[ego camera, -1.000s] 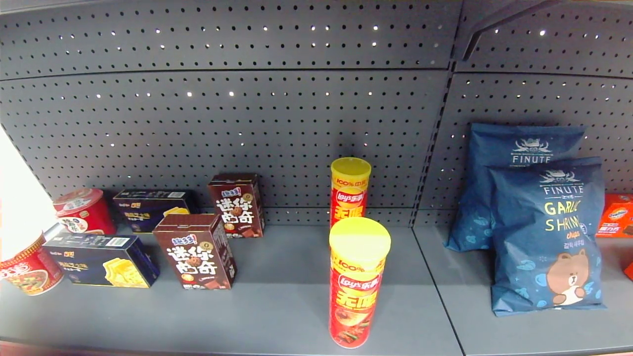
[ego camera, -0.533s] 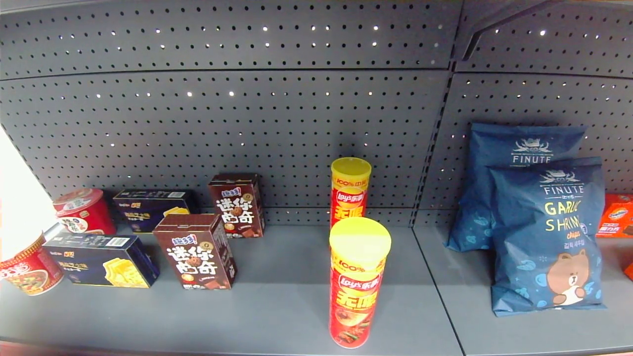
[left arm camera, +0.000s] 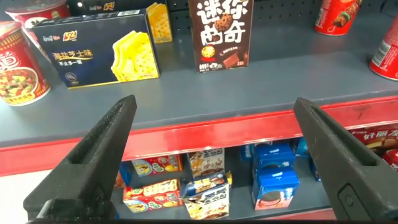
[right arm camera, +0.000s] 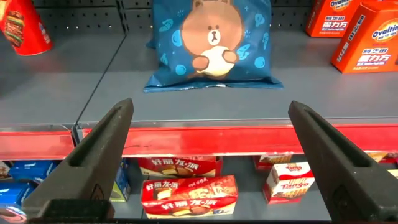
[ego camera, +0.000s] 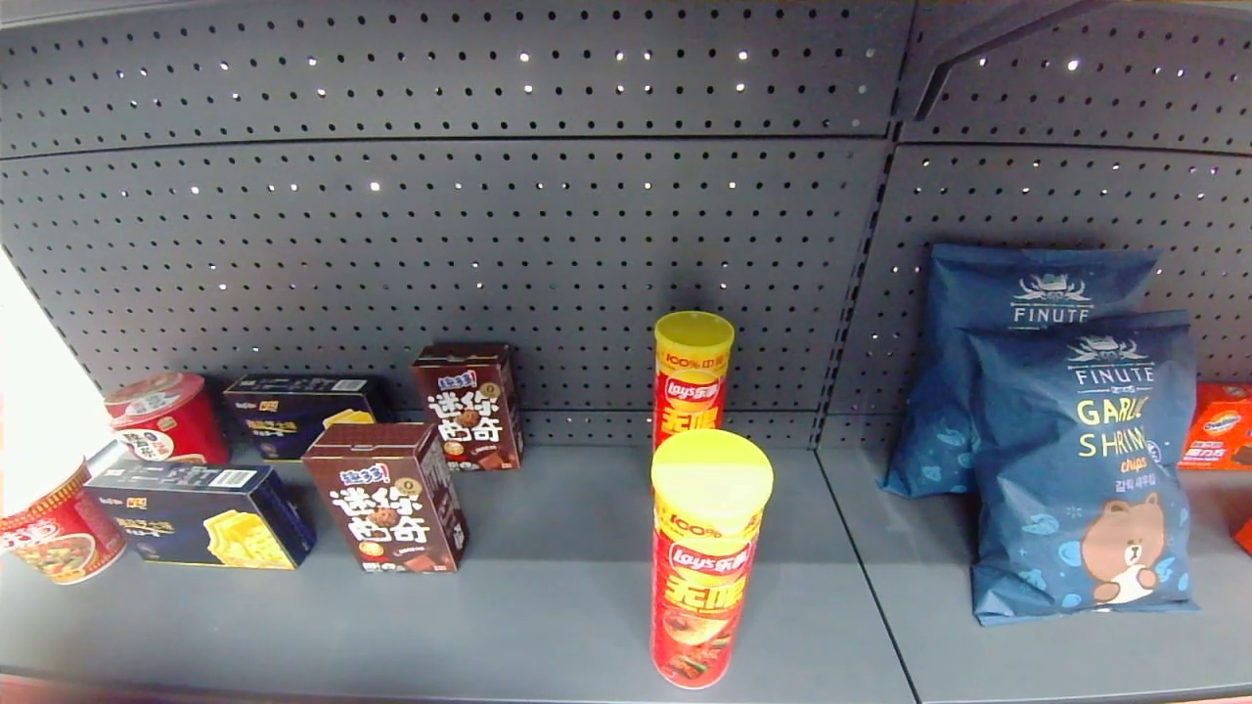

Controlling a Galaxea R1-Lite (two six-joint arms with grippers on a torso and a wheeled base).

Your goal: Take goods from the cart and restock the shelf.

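Note:
The grey shelf (ego camera: 548,596) holds two red chip cans with yellow lids, one in front (ego camera: 709,557) and one behind (ego camera: 692,379). Left of them stand two brown cookie boxes (ego camera: 389,497), two dark blue cracker boxes (ego camera: 201,514) and red noodle cups (ego camera: 54,528). Two blue chip bags (ego camera: 1081,469) lean at the right. My left gripper (left arm camera: 211,155) is open in front of the shelf edge, facing the front cookie box (left arm camera: 221,34) and cracker box (left arm camera: 99,48). My right gripper (right arm camera: 211,158) is open, facing the bear-printed blue bag (right arm camera: 211,43). Both hold nothing.
Orange boxes (right arm camera: 367,31) stand at the far right of the shelf. A red strip (left arm camera: 186,134) edges the shelf front; below it a lower shelf holds several boxed goods (right arm camera: 189,190). Bare shelf lies between the cookie boxes and the cans.

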